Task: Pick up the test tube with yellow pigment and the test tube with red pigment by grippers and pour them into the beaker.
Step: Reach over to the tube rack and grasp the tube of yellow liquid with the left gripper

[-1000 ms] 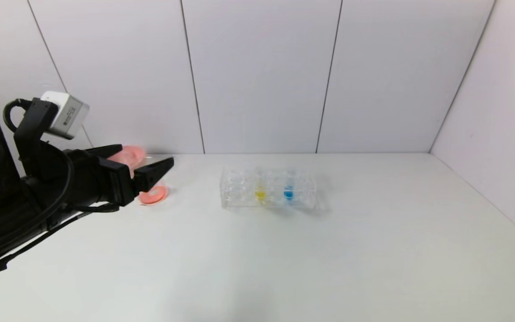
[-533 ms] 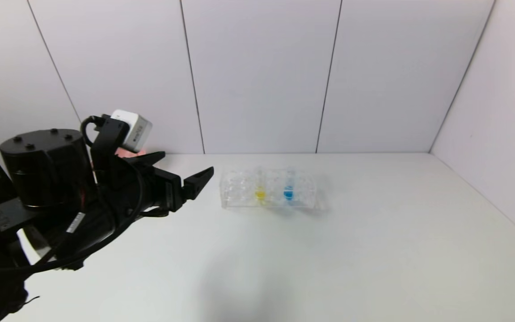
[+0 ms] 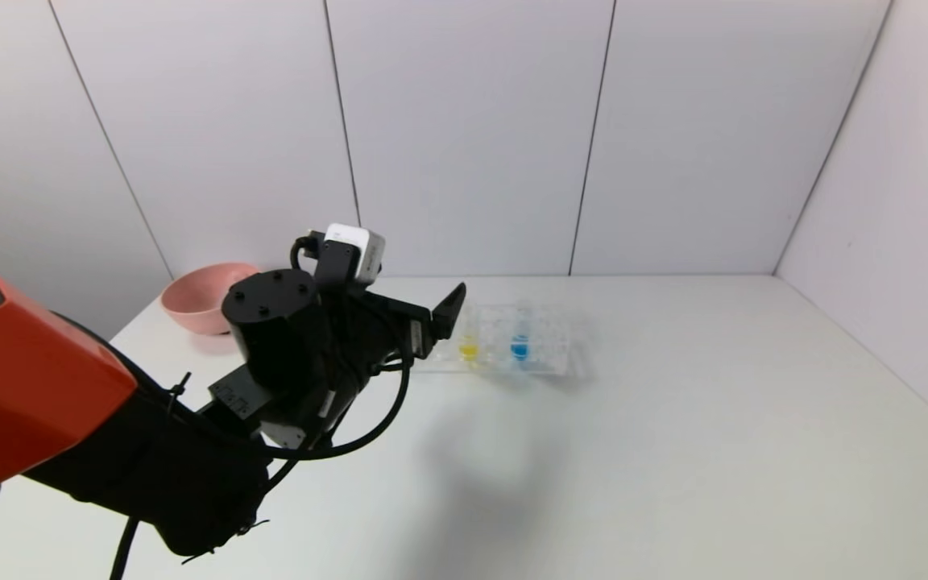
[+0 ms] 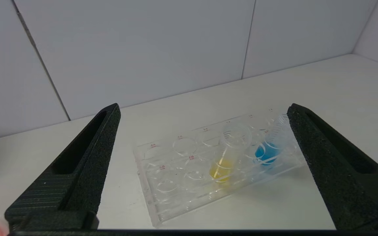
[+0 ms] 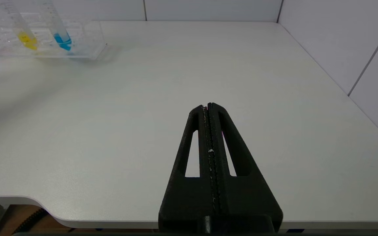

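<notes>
The test tube with yellow pigment [image 3: 470,342] stands in a clear tube rack [image 3: 548,358] at the back middle of the table, beside a tube of blue liquid [image 3: 519,342]. My left gripper [image 3: 446,312] is open and empty, just left of the rack. In the left wrist view its fingers [image 4: 87,157] stand wide apart, with the yellow tube [image 4: 226,154] and rack [image 4: 162,183] in front between them. My right gripper [image 5: 208,105] is shut and empty, low over the table's near right part. The red tube and the beaker are out of view.
A pink bowl [image 3: 202,306] sits at the back left, behind my left arm. The blue tube [image 4: 269,147] stands next to the yellow one, close to one left finger. Walls close the table at the back and right. The rack [image 5: 87,39] shows far off in the right wrist view.
My left arm has swung right, from in front of the pink bowl to the rack's left end, gripper still open. An orange-red thing seen near the bowl is now behind the arm.
</notes>
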Robot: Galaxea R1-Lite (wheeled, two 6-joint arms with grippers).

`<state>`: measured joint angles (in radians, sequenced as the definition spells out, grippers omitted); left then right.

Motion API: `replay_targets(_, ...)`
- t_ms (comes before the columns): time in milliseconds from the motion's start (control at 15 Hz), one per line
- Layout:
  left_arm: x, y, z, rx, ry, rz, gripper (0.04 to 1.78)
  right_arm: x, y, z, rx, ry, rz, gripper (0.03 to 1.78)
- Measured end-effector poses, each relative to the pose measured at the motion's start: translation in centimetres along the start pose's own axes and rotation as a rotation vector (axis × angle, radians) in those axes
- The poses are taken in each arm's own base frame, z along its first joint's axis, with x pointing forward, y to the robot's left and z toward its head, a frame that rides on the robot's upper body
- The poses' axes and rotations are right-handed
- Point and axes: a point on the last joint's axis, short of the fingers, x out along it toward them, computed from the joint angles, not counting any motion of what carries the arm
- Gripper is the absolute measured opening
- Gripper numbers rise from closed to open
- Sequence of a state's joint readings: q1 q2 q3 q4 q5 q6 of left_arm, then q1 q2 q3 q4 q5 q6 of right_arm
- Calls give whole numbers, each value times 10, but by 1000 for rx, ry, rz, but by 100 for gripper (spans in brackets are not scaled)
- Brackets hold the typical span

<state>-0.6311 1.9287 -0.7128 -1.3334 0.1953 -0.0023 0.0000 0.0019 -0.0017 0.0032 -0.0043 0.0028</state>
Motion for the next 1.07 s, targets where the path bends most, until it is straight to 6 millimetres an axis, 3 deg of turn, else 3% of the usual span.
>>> replay_targets(600,49,-21,-46,-3,31,49,178,0,0,0,0,0,0,11)
replay_targets(1067,66,-30,-74,3,59,63,178,0,0,0,0,0,0,11)
